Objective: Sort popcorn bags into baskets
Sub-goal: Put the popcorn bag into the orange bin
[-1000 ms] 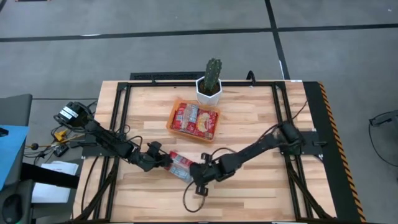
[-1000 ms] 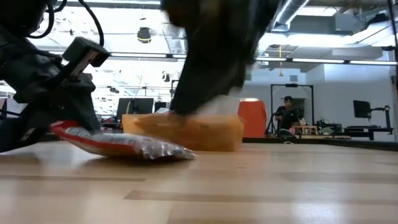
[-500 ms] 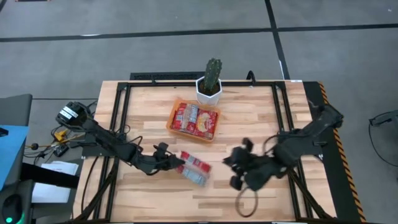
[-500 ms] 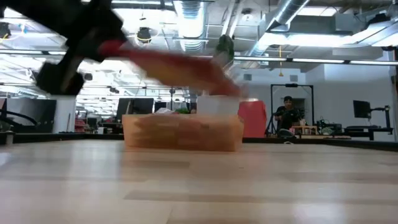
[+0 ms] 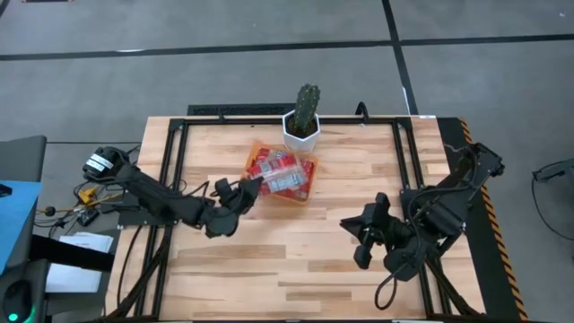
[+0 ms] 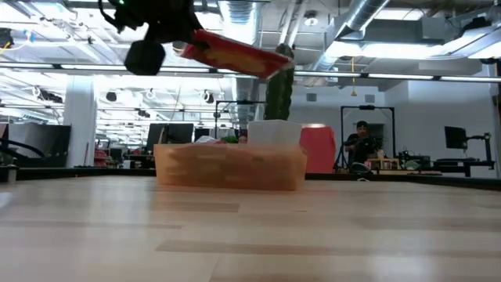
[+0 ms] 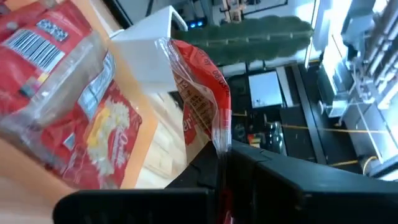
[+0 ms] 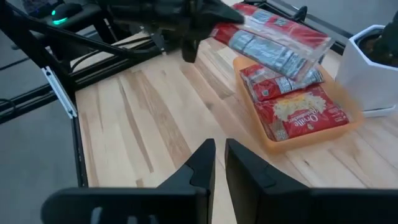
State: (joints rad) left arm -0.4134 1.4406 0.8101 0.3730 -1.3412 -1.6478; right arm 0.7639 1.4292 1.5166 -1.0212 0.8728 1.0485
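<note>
Wooden tabletop [image 5: 296, 260], orange tray [image 5: 254, 154] near its far edge beside a potted cactus [image 5: 304, 121], packets already in it. Left gripper [image 5: 244, 192] clamped on one red popcorn bag [image 5: 276, 170], held in the air over the tray. Right gripper [image 5: 366, 235] toward the right edge, jaws nearly together, holding nothing.

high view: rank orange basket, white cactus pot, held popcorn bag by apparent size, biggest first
1. Orange basket, clearly the widest footprint.
2. Held popcorn bag, in the left gripper above the basket; it sits nearer the camera, so it may look bigger than it is.
3. White cactus pot, close to the bag; this order is unsure.
</note>
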